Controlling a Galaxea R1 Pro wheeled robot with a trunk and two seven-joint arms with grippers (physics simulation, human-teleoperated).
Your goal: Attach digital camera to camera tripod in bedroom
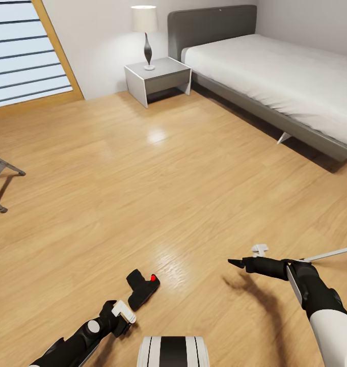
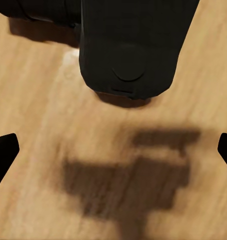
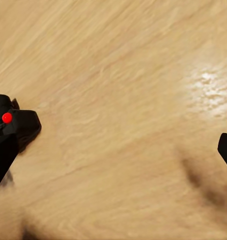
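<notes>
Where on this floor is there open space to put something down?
The wide wood floor between the nightstand, bed and folding stand is bare. It is crowded near the robot, where the digital camera lies between the left gripper and right gripper.

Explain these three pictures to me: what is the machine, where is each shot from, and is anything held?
It is a simulated two-armed wheeled robot in a bedroom. The big picture is from its head, looking down at the wood floor, with a bed and nightstand beyond. The other two come from cameras at each wrist. The left tool hangs open just short of the small black camera lying on the floor, not yet holding it. The right tool is open and holds nothing. A thin silver rod shows beside the right arm.
</notes>
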